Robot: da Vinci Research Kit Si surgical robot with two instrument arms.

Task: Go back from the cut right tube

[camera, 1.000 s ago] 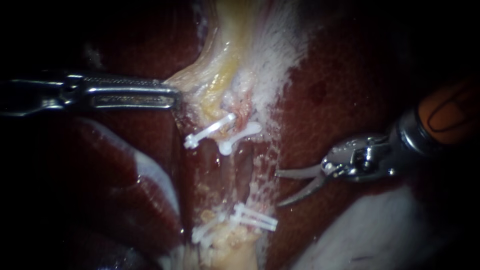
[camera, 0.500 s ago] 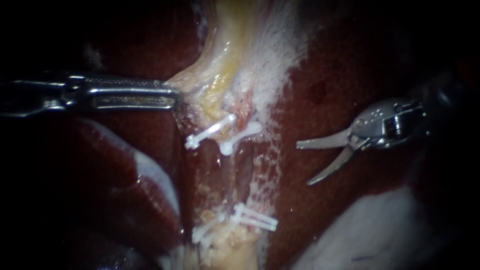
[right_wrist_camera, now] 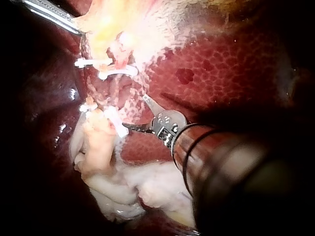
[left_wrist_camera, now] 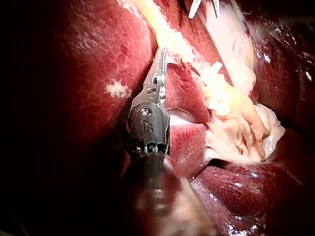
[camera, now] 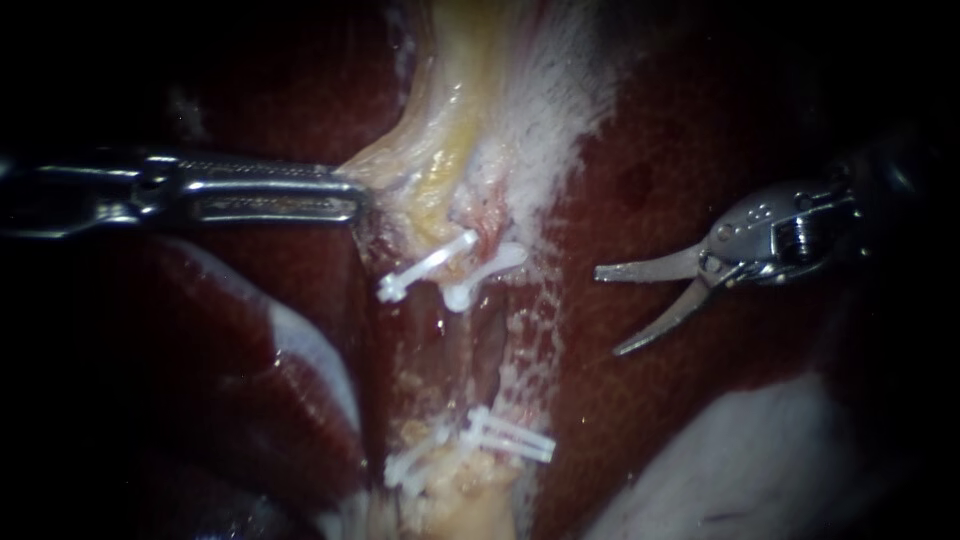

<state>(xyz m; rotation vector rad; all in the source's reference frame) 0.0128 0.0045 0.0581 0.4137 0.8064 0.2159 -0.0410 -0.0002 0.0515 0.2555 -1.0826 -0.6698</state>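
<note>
The lit field is all wet tissue, and its edges fall off into darkness. The liver (camera: 680,150) is dark red, glossy and finely mottled, with a frosty white film spread along the middle strip. Down that strip lie the upper clips (camera: 428,264), two slim white plastic bars, and the lower clips (camera: 510,438), a bristly white cluster on crumbly yellow fat. The right tube (camera: 490,335) is cut through between them; bare liver shows in the gap. My left instrument (camera: 345,195) is long, steel and slotted, its tool clenched on the edge of the yellowish tissue (camera: 440,170). My right instrument (camera: 610,312) hangs over bare liver, well apart from the tube. Its tool is released, the two curved blades splayed.
</note>
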